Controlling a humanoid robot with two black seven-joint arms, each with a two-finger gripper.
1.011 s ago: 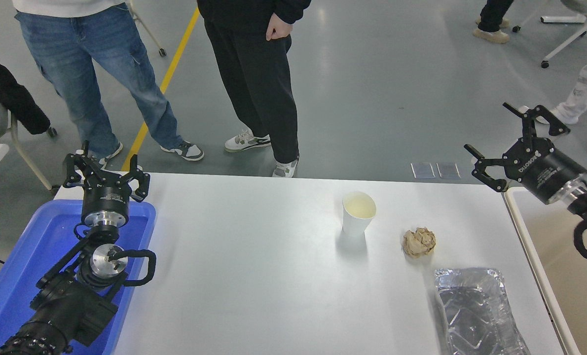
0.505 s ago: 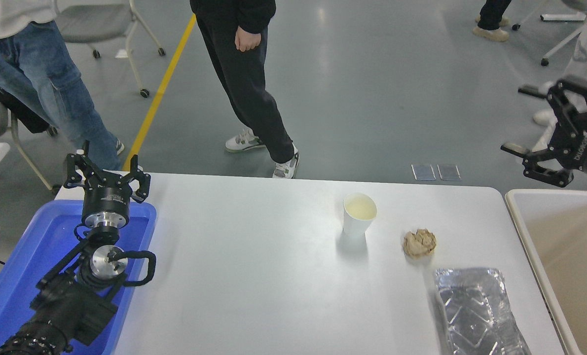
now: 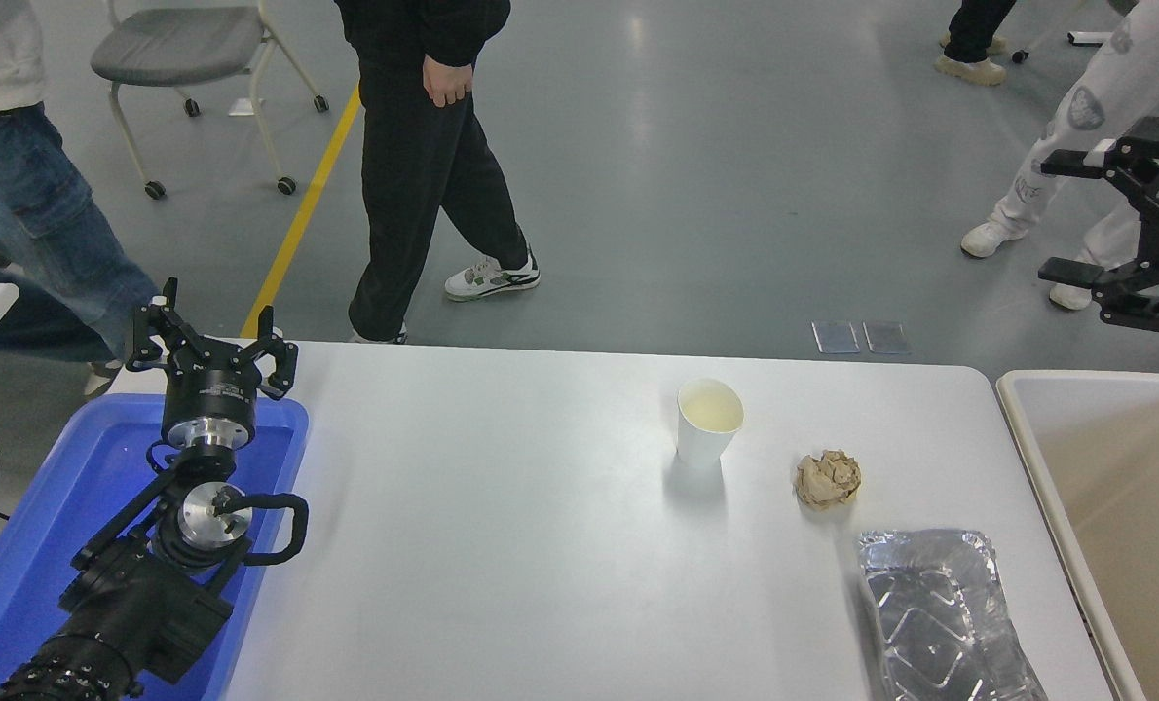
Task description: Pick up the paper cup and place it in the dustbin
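Observation:
The white paper cup [image 3: 708, 421] stands upright on the white table [image 3: 502, 545], right of centre. The cream-beige dustbin [image 3: 1028, 428] stands off the table's right edge; only part of it shows. My right gripper [image 3: 1066, 219] is open and empty, high at the right edge, above and beyond the dustbin's far end, well away from the cup. My left gripper [image 3: 211, 341] is open, parked at the lower left over the blue tub.
A crumpled brown paper ball [image 3: 827, 478] lies right of the cup. A silver foil tray [image 3: 940, 613] sits at the front right. A blue plastic tub [image 3: 44, 516] is at the left edge. People stand and walk beyond the table's far side.
My right gripper has risen and moved right, towards the picture's edge. The people at the far side have moved left. The cup has not moved.

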